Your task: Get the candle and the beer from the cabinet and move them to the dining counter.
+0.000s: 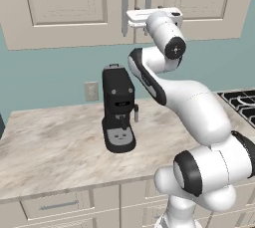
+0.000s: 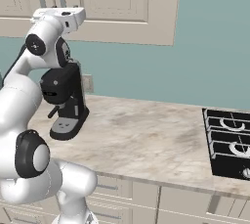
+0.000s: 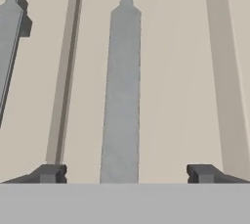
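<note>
The cabinet (image 1: 64,3) hangs above the worktop with both panelled doors shut, so the candle and the beer are hidden. The dining counter is out of view. My gripper (image 1: 144,20) is raised to the doors' lower edge, at the two vertical grey bar handles (image 1: 124,3). In the hand view the gripper (image 3: 127,174) is open. One bar handle (image 3: 122,96) stands centred between its dark fingertips (image 3: 51,173), a little beyond them. The other handle (image 3: 12,37) is at the left, past the door seam. From the right base view the white hand (image 2: 56,15) sits just under the handles.
A black coffee machine (image 1: 118,110) stands on the marbled worktop (image 1: 50,142) right below my arm. A black stove (image 2: 229,142) lies at the worktop's right end. A wall outlet (image 1: 91,91) is on the teal wall. Drawers run under the worktop's front edge.
</note>
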